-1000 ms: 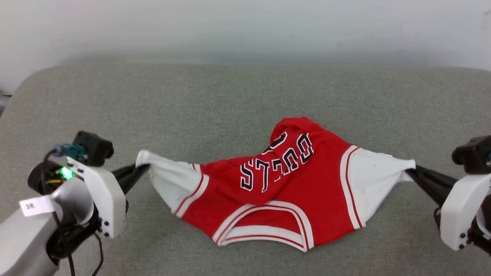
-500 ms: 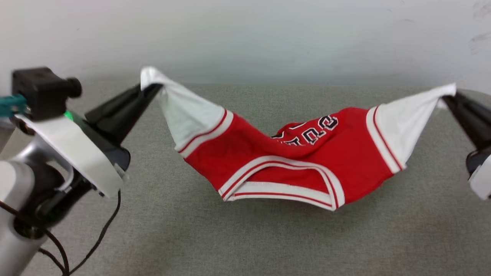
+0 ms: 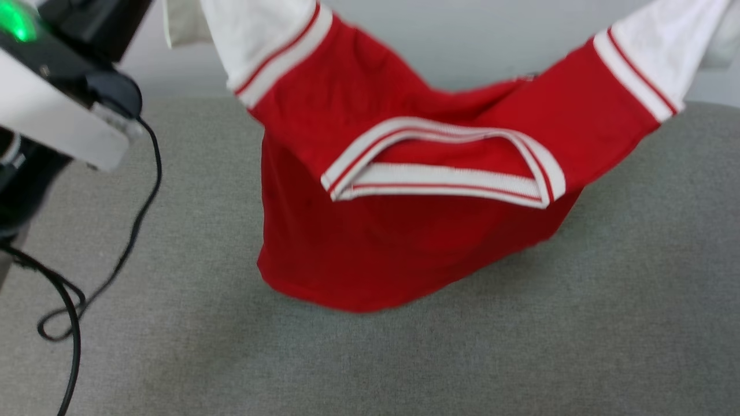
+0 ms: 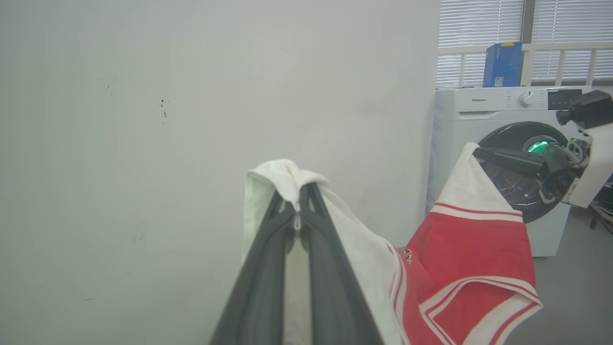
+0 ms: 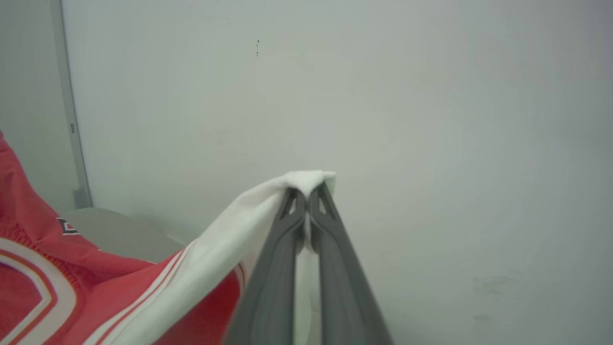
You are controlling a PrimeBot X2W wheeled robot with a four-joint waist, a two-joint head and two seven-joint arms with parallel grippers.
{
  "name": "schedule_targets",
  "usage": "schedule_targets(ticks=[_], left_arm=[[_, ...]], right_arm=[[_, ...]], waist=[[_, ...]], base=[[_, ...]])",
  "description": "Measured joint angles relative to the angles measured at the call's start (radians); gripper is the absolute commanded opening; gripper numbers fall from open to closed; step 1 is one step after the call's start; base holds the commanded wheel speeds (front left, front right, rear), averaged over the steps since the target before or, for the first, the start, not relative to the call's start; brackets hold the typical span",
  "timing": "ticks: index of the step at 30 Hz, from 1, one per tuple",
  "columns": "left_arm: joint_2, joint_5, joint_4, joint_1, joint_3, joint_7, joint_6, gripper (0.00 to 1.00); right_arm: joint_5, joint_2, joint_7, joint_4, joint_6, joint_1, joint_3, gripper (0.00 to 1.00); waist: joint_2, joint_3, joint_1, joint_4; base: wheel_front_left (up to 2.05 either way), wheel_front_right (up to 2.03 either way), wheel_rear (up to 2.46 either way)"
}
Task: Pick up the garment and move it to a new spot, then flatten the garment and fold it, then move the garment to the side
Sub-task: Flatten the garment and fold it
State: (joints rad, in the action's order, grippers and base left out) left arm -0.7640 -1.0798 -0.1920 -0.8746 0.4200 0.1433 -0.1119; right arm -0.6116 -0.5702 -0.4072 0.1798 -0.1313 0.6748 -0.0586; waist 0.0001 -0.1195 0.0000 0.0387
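1. Left claw — closed on one white sleeve tip of the garment.
2. Right claw — closed on the other sleeve tip.
3. The garment hangs between them, red body sagging toward the grey desk.

The jersey is red, with white sleeves. Red-and-white striped trim edges its collar and the sleeve seams. A bit of black, white-outlined lettering shows on the red. The table is mottled grey and the wall pale grey. Both the left gripper and the right gripper are dark grey. The cable is black, the washer white, and the box blue.
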Motion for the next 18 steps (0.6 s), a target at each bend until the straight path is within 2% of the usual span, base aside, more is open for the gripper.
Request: schedule_targets(ticks=[3,13,18], left_arm=[[0.03,0.006,0.044,-0.1,0.003,0.005,-0.003,0.0],[0.187,0.092,0.267,-0.453,0.031,-0.024,-0.003,0.0],[0.229,0.148,0.388,-0.596,0.033,-0.051,0.008,0.0]], right_arm=[[0.013,0.013,-0.008,-0.051,0.0,0.113,-0.016,0.0],[0.098,0.027,0.028,-0.296,0.0,0.567,-0.079,0.0],[0.145,0.052,0.081,-0.428,0.0,0.753,-0.128,0.0]], waist=[[0.0,-0.038,0.0,0.001],[0.0,-0.214,0.0001,0.014],[0.0,-0.305,0.0001,0.016]], base=[[0.0,0.0,0.0],[0.0,0.0,0.0],[0.0,0.0,0.0]])
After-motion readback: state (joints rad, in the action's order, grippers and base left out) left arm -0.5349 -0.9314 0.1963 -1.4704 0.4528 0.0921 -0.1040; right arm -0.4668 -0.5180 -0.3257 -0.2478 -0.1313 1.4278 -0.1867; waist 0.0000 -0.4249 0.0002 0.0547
